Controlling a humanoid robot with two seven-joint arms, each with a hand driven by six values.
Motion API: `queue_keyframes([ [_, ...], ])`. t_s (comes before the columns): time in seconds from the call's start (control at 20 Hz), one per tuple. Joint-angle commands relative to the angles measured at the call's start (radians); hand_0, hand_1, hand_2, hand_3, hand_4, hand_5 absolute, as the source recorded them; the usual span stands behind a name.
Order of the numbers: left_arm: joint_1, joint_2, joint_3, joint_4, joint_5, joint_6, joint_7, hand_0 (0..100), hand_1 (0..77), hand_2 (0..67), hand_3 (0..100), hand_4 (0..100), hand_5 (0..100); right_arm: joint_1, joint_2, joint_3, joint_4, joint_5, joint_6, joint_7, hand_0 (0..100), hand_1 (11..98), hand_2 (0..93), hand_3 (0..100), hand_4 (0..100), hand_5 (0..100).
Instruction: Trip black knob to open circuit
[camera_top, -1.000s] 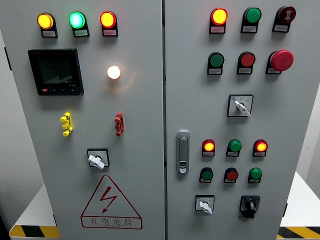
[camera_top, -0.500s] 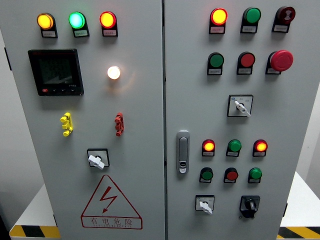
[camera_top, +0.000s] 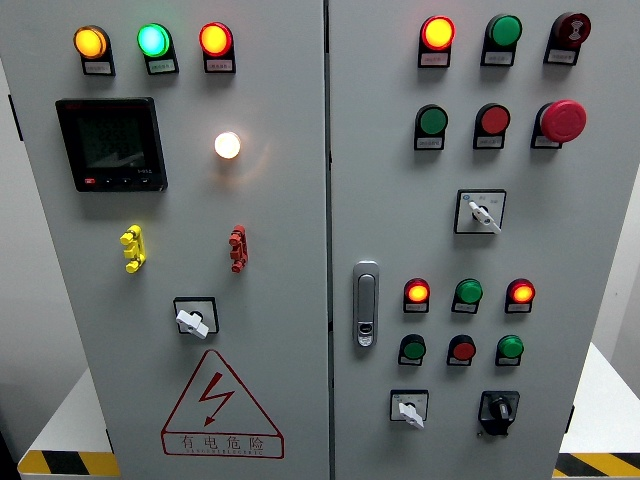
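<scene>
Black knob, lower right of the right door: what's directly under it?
Under the black knob only bare grey door panel shows, down to the frame's bottom edge. Anything lower is out of view; no hand is in view.

no visible change since earlier

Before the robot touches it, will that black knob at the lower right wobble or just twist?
The black knob looks stiff, probably hard plastic. Fixed on a square plate on the cabinet door, it likely only twists. Its raised bar should give fingers some grip.
</scene>
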Motion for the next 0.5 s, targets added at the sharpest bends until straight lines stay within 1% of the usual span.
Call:
queue_keyframes([
  [0.0,0.000,0.000,0.000,0.000,0.000,0.000,0.000,0,0.0,19.5,26,10,9,0.045,0.0016,-0.021,0.010,-0.002,-0.052,-0.004,70,49.2,0.0,54,60,64],
  [0.05,0.000,0.000,0.000,0.000,0.000,0.000,0.000,0,0.0,19.5,26,10,9,0.060,0.0016,-0.039,0.010,0.000,-0.085,-0.007,71,49.5,0.0,56,65,66],
  [0.1,0.000,0.000,0.000,0.000,0.000,0.000,0.000,0,0.0,19.5,26,10,9,0.075,0.0031,-0.064,0.010,-0.002,-0.122,-0.007,72,49.8,0.0,60,69,70],
  [0.15,0.000,0.000,0.000,0.000,0.000,0.000,0.000,0,0.0,19.5,26,10,9,0.088,0.0031,-0.078,0.009,-0.002,-0.145,-0.008,73,50.0,0.0,62,72,72],
  [0.2,0.000,0.000,0.000,0.000,0.000,0.000,0.000,0,0.0,19.5,26,10,9,0.097,0.0031,-0.087,0.009,-0.003,-0.164,-0.008,74,50.1,0.0,63,74,74],
  [0.3,0.000,0.000,0.000,0.000,0.000,0.000,0.000,0,0.0,19.5,26,10,9,0.118,0.0031,-0.107,0.003,-0.003,-0.193,-0.018,75,50.6,0.0,66,78,82],
  [0.35,0.000,0.000,0.000,0.000,0.000,0.000,0.000,0,0.0,19.5,26,10,9,0.137,0.0031,-0.115,-0.005,-0.003,-0.207,-0.030,76,50.8,0.0,66,80,83],
  [0.4,0.000,0.000,0.000,0.000,0.000,0.000,0.000,0,0.0,19.5,26,10,9,0.158,0.0046,-0.118,-0.013,-0.003,-0.225,-0.039,76,51.0,0.0,70,83,88],
  [0.45,0.000,0.000,0.000,0.000,0.000,0.000,0.000,0,0.0,19.5,26,10,9,0.178,0.0046,-0.127,-0.019,-0.003,-0.248,-0.047,77,51.3,0.0,73,85,93],
])
